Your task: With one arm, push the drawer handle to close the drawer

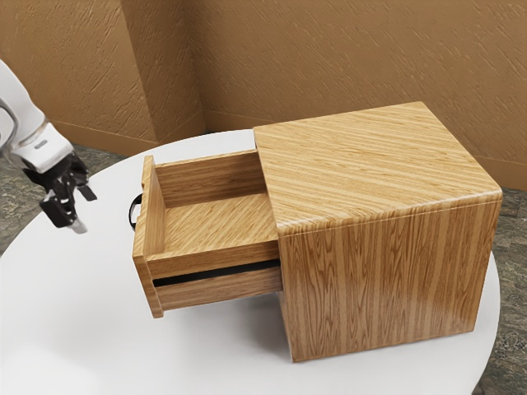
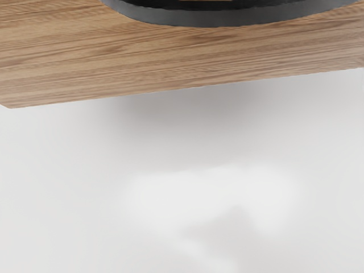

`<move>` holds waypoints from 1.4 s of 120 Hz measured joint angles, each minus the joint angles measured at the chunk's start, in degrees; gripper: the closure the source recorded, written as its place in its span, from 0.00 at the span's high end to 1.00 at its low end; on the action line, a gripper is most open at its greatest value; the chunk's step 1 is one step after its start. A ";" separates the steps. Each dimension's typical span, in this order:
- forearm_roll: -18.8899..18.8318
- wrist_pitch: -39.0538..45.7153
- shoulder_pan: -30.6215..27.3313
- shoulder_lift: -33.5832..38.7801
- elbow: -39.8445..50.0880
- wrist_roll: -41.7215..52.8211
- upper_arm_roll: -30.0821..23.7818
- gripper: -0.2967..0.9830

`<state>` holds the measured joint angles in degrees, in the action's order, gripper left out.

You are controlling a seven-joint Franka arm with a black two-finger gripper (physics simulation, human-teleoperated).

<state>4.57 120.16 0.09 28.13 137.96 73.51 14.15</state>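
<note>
One wide view, one close view

The exterior view looks down at a slant from the arm's side, far enough back to take in the white round surface [image 1: 74, 329], the boxy wood-grain cabinet [image 1: 387, 156] at right of centre and the textured brown wall [image 1: 346, 49] behind. The wrist view looks down from the hand, much nearer, at the curved black handle [image 2: 227, 18] and wooden drawer front [image 2: 170, 60]. Both views share handle, drawer front and part of the surface.

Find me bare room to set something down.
White table at the exterior view's lower left, between the drawer and the table's rim; the cabinet top; the drawer's visible floor. It's tightest between the gripper and the handle.
</note>
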 joint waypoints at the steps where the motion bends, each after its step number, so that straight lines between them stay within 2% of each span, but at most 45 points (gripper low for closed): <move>1: 0.34 -0.05 -0.01 0.00 0.01 0.14 0.00 0.75; 22: 5.48 -2.09 -1.01 0.34 0.48 2.69 0.05 0.74; 45: 7.24 -2.45 -1.00 -0.16 0.89 3.52 0.42 0.38; 55: 8.39 -1.72 -0.85 -1.23 0.62 3.69 0.20 0.29; 68: 10.12 -1.10 -0.72 -1.59 -0.08 3.88 -1.27 0.23; 101: 12.55 0.02 0.35 -3.91 -1.11 4.23 -2.47 0.17; 145: 14.24 1.37 1.65 -3.81 -1.76 4.42 -3.77 0.16; 168: 15.64 1.70 1.73 -4.95 -2.59 4.38 -6.17 0.15</move>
<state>20.22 121.86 1.82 23.19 135.37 77.88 7.98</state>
